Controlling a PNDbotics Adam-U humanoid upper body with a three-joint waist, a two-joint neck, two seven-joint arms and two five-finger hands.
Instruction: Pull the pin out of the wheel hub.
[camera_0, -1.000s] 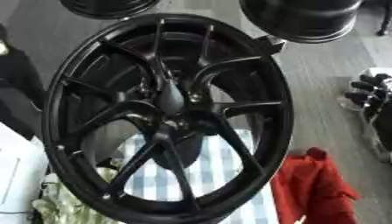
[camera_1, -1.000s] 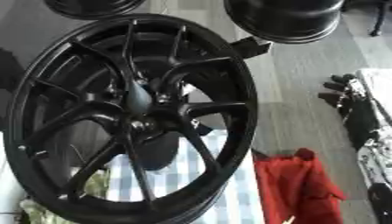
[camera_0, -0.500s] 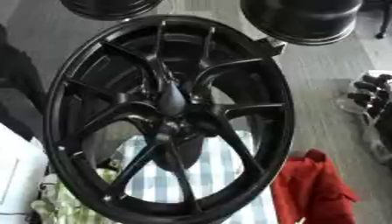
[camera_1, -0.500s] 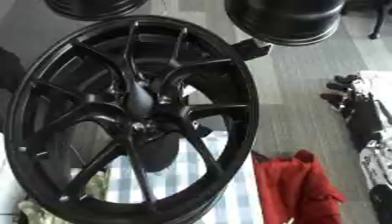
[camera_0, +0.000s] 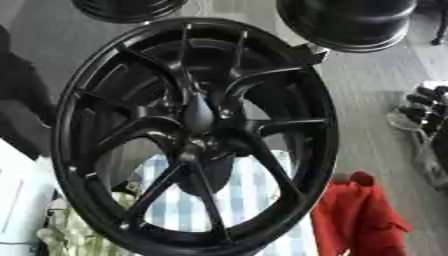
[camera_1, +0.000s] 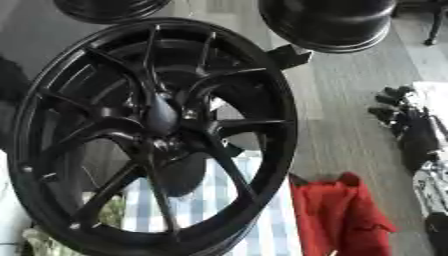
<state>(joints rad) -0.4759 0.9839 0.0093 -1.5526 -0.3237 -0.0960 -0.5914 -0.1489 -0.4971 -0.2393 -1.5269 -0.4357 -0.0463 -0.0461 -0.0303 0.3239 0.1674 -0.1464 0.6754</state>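
The wheel hub (camera_0: 197, 135), a large black spoked rim, was seen lying face up, filling most of both views, with a checked cloth (camera_0: 245, 195) visible behind its spokes. It was judged heavy, rigid and smooth. The pin could not be told apart from the dark centre (camera_0: 199, 112); if it sat there, it would best be pinched by its exposed end and drawn straight out. A robot hand (camera_1: 407, 125) was seen at the right edge; whether its fingers were spread could not be told.

Pin not discernible at the dark wheel hub (camera_0: 199, 117); checked cloth (camera_0: 236, 200) mostly hidden behind spokes; right hand (camera_1: 411, 125) blurred.
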